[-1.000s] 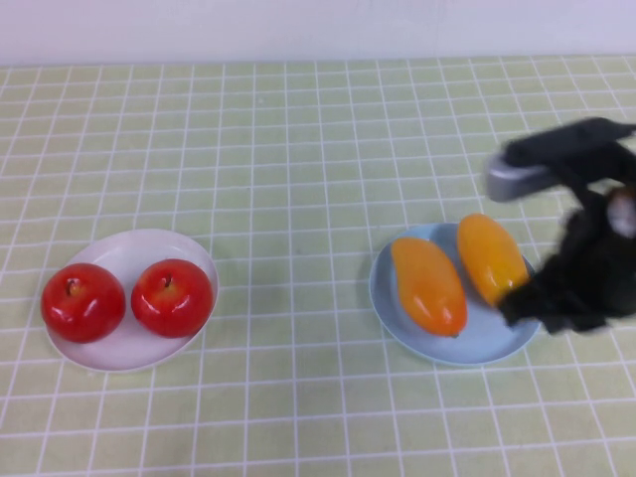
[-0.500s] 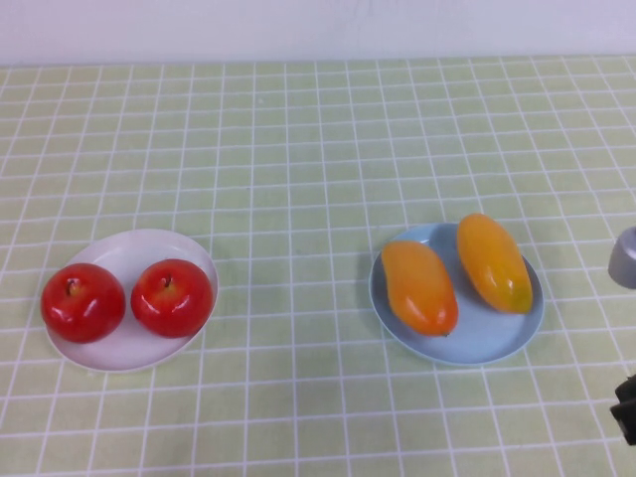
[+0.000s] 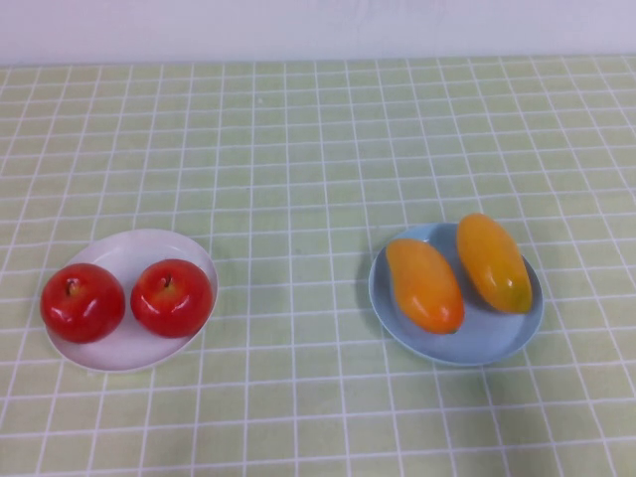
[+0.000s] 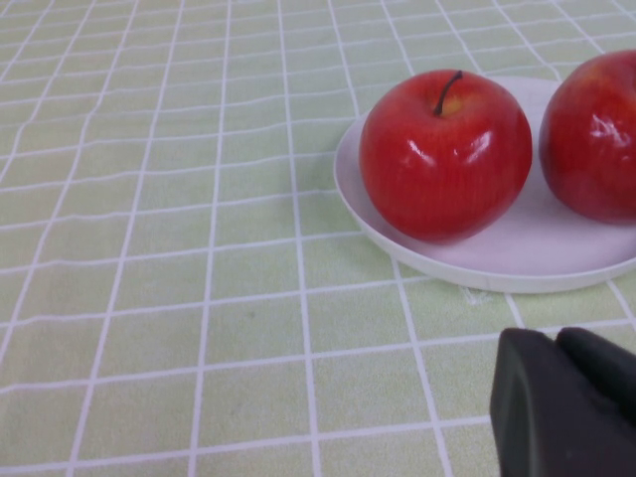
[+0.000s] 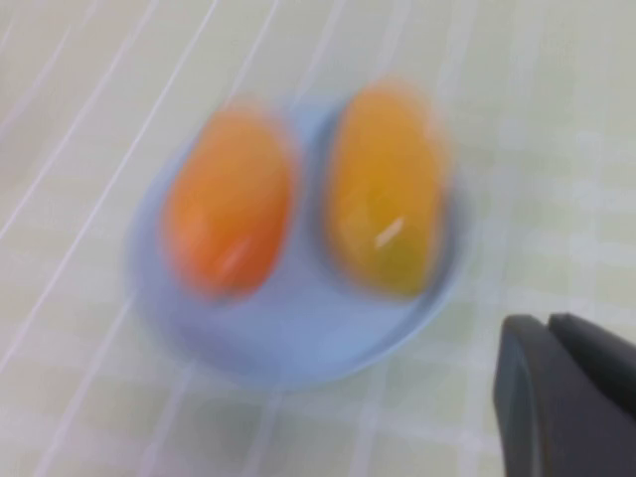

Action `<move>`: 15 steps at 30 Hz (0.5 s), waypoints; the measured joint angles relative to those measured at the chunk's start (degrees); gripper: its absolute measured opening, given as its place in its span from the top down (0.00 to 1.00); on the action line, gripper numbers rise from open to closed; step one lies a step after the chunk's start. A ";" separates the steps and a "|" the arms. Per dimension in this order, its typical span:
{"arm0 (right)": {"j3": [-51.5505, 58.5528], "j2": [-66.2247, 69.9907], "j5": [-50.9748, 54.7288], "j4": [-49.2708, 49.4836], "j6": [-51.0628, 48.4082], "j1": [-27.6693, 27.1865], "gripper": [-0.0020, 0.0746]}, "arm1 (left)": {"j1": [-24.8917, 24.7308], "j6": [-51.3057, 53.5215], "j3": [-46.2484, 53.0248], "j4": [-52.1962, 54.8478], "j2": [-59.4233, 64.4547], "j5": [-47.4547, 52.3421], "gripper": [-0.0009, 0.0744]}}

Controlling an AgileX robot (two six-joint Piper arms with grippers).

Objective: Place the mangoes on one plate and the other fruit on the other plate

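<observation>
Sitting sorted: both mangoes (image 3: 457,270) lie side by side on blue plate (image 3: 497,343), table's right; 2 apples (image 3: 127,300) on white plate (image 3: 124,353), left. Left gripper (image 4: 566,402) closed near white plate; right gripper (image 5: 566,393) closed near blue plate, both empty. Task looks done.

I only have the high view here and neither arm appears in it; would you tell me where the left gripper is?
Observer: The left gripper is shut, low over the tablecloth just short of the white plate.
Operator: Does it hold anything?
Observer: No; both apples sit on that plate, apart from the gripper.
Operator: And the right gripper?
Observer: The right gripper is shut and empty too, beside the blue plate, clear of both mangoes.
</observation>
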 joint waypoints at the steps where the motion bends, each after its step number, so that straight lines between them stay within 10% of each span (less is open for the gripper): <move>1: 3.74 -2.56 -4.33 0.00 0.00 -2.18 0.99 | 0.00 0.00 0.00 0.00 0.00 0.00 0.98; 15: 20.02 -31.96 -8.03 2.58 0.00 -12.41 0.99 | 0.00 0.00 0.00 0.00 0.00 0.00 0.98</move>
